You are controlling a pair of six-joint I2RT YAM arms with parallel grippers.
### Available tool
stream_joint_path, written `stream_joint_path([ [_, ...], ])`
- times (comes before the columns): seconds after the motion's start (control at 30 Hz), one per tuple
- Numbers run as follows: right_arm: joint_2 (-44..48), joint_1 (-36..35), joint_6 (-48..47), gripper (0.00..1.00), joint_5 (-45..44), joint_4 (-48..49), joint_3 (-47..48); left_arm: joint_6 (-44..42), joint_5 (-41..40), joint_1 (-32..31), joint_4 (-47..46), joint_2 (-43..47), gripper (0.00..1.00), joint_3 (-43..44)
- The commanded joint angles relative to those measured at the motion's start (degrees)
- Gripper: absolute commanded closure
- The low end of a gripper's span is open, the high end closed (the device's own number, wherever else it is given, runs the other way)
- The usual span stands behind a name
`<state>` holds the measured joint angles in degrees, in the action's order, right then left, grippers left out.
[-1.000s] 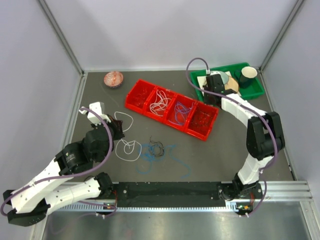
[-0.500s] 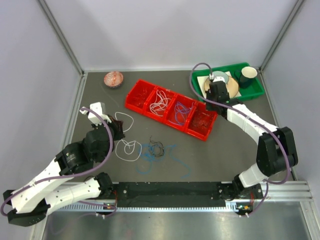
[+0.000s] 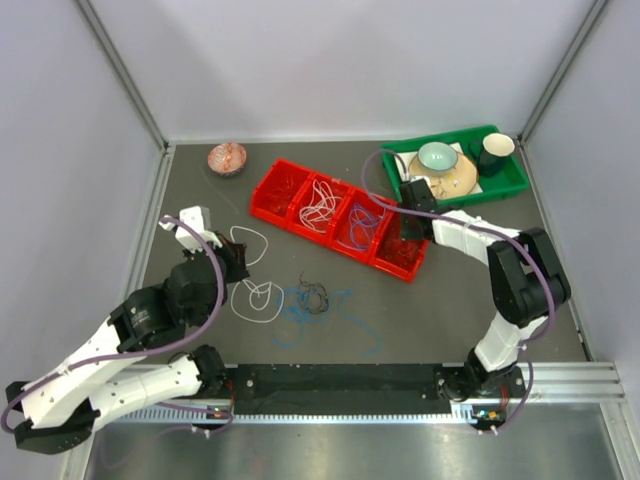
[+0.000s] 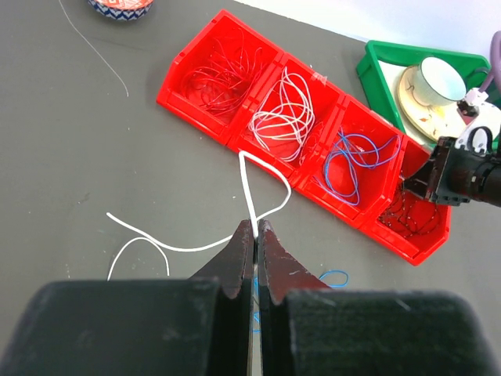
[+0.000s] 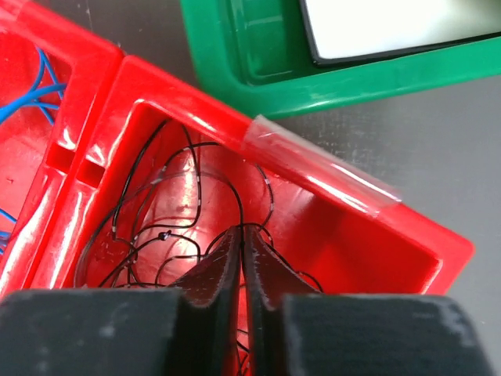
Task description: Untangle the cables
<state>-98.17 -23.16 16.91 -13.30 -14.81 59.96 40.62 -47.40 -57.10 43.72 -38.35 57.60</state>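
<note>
- Left wrist view: a white cable [image 4: 246, 188] loops just in front of the red tray [image 4: 182, 56]. Its tail is clenched in the left gripper [image 4: 255, 225], probably to draw it free.
- Right wrist view: the right gripper [image 5: 241, 233] has its fingers pressed together, low in the tray's end compartment beside the green tray [image 5: 258, 63]. A black cable [image 5: 237, 200] meets the tips; I cannot tell whether it is pinched.
- Top external: the tangled cables [image 3: 312, 296] lie on the robot's side of the tray.

Left arm [image 3: 120, 390]: white shells, black joints.
Right arm [image 3: 465, 232]: same white and black.
Hoses [image 3: 213, 262]: thick, purple, looped.
Fingers [image 4: 239, 262]: matte black, tapered.
Base rail [image 3: 340, 380]: black.
</note>
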Motion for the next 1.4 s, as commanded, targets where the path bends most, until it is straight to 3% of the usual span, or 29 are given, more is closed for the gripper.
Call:
stream_joint_path([
  [0.0, 2.8, -1.5, 0.8, 0.75, -2.9, 2.2, 1.0, 0.8, -0.1, 0.1, -0.6, -0.1, 1.00, 0.2],
  [0.17, 10.4, -3.4, 1.2, 0.44, -5.2, -0.2, 0.3, 0.2, 0.2, 0.1, -1.6, -0.6, 1.00, -0.2],
  [0.2, 11.3, -3.4, 1.3, 0.34, -5.3, -0.9, 0.6, 0.2, 0.1, 0.1, -1.8, -0.8, 1.00, -0.6],
  [0.4, 19.1, -3.6, 1.5, 0.07, -5.6, -5.8, 1.6, 2.3, 2.3, 0.2, -4.6, -6.0, 1.00, -5.3],
  [0.53, 25.1, -3.9, 2.9, 0.02, -4.6, -7.4, -0.5, 7.8, 6.6, 2.1, -3.8, -11.7, 1.00, -7.9],
  [0.63, 30.7, -8.8, 4.5, 0.01, -4.2, -7.4, -2.8, 11.1, 13.6, 10.0, -0.8, -12.1, 1.00, -10.3],
  [0.67, 31.8, -10.6, 5.1, 0.01, -3.6, -7.3, -3.4, 11.1, 15.7, 15.3, -0.9, -11.5, 1.00, -11.3],
  [0.8, 34.2, -21.0, 10.2, 0.01, -3.4, -7.2, -7.0, 6.7, 28.5, 28.5, -4.7, -12.0, 1.00, -16.5],
  [0.97, 33.0, -26.1, 13.3, 0.01, -3.2, -6.1, -9.5, 6.7, 27.3, 30.7, -5.0, -18.5, 1.00, -16.8],
  [1.13, 32.8, -27.2, 14.1, 0.01, -3.4, -5.8, -11.2, 12.1, 19.9, 31.3, -1.6, -22.4, 1.00, -17.1],
  [1.17, 33.0, -27.1, 14.1, 0.01, -3.6, -5.8, -11.4, 12.7, 19.4, 31.3, -1.1, -22.4, 0.98, -18.1],
  [1.2, 32.9, -27.1, 14.0, 0.01, -3.7, -5.8, -11.5, 14.2, 19.0, 31.3, -0.8, -22.4, 0.85, -18.6],
  [1.23, 32.7, -27.1, 13.9, 0.01, -3.7, -5.7, -11.6, 15.2, 18.5, 31.2, -0.5, -22.0, 0.68, -19.1],
  [1.27, 32.5, -27.1, 13.9, 0.01, -3.6, -5.7, -11.5, 16.8, 18.2, 31.2, -0.6, -20.7, 0.35, -20.6],
  [1.37, 31.1, -27.1, 13.8, 0.01, -2.7, -5.3, -11.0, 18.1, 16.5, 31.3, -3.4, -18.0, 0.14, -23.8],
])
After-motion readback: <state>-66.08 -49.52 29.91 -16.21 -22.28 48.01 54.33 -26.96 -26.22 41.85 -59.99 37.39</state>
